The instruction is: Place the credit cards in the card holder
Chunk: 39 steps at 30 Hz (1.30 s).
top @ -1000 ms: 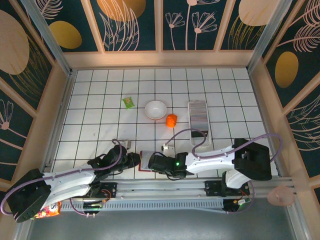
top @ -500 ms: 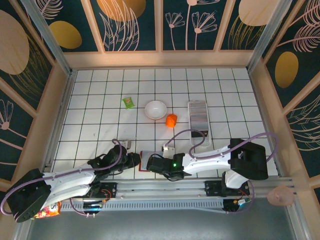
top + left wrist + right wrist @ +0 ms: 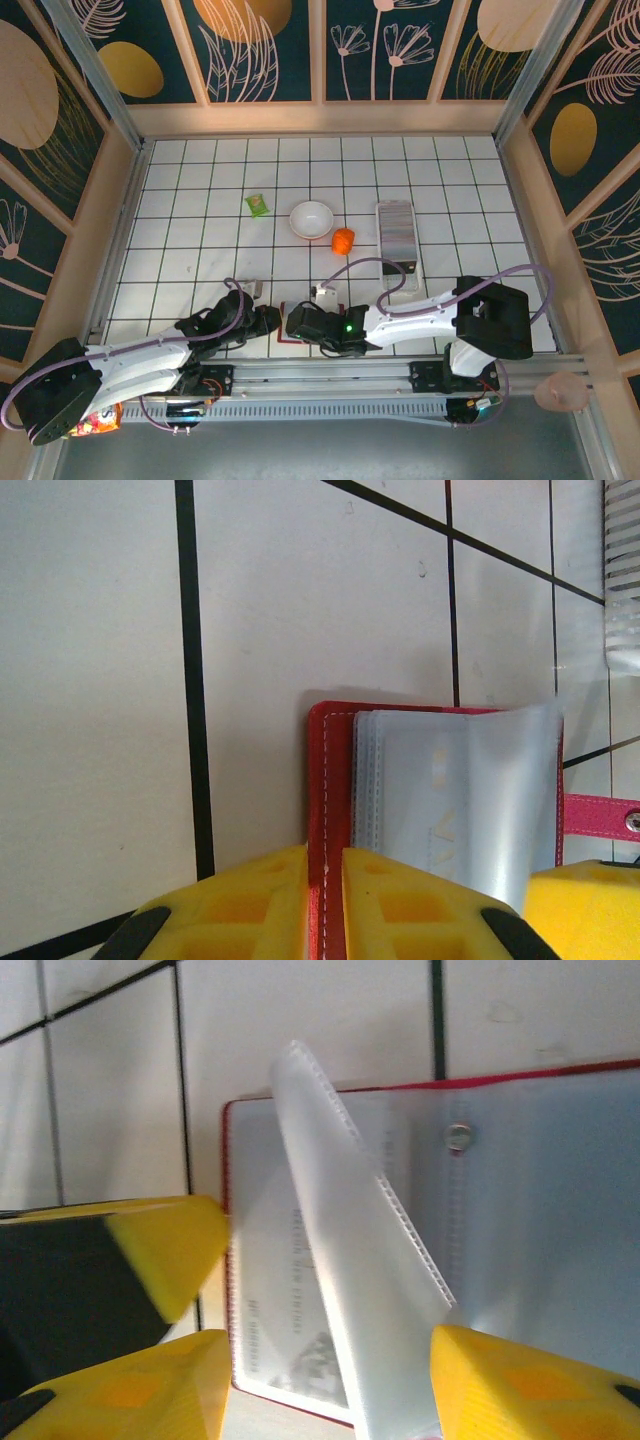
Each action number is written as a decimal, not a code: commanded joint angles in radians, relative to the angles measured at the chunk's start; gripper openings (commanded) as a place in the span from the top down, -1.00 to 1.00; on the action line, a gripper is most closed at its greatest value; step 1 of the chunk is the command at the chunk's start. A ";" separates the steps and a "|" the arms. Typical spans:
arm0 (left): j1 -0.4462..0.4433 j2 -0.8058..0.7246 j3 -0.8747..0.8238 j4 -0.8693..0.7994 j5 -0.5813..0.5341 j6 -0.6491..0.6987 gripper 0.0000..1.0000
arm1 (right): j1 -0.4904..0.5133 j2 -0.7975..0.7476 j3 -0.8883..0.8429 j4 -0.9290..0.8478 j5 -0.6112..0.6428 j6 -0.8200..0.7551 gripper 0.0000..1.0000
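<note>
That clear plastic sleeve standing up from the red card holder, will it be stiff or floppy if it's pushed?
Probably floppy: the sleeve is thin, see-through and bows where it stands. Likely very light, so a push should fold it over, not shift the card holder, whose cover the left gripper pinches.

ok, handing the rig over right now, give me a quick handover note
Left gripper: shut on the red cover edge of the card holder, which lies open near the table's front edge.
Right gripper: open, jaws either side of a lifted clear sleeve; no card held.
Credit cards: a row in the clear tray, further back on the right.
Done: holder opened and braced. Printing shows in one sleeve; can't tell if it's a card.
Left: fetch cards from the tray and slide them into the sleeves.
</note>
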 commanded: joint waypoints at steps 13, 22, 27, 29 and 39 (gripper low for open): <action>-0.001 -0.194 0.067 -0.367 -0.350 -0.046 0.55 | -0.017 -0.001 -0.096 0.353 -0.028 -0.037 -0.08; -0.001 -0.280 0.137 -0.549 -0.586 -0.090 0.23 | -0.041 0.004 -0.081 0.558 -0.080 -0.168 -0.08; -0.002 -0.278 0.190 -0.619 -0.666 -0.100 0.04 | -0.068 -0.021 -0.074 0.652 -0.113 -0.245 -0.08; 0.000 -0.278 0.199 -0.621 -0.672 -0.101 -0.02 | -0.091 -0.045 -0.063 0.664 -0.137 -0.300 -0.10; 0.000 -0.286 0.165 -0.500 -0.527 -0.057 -0.16 | -0.160 -0.316 -0.017 0.064 0.113 -0.347 -0.18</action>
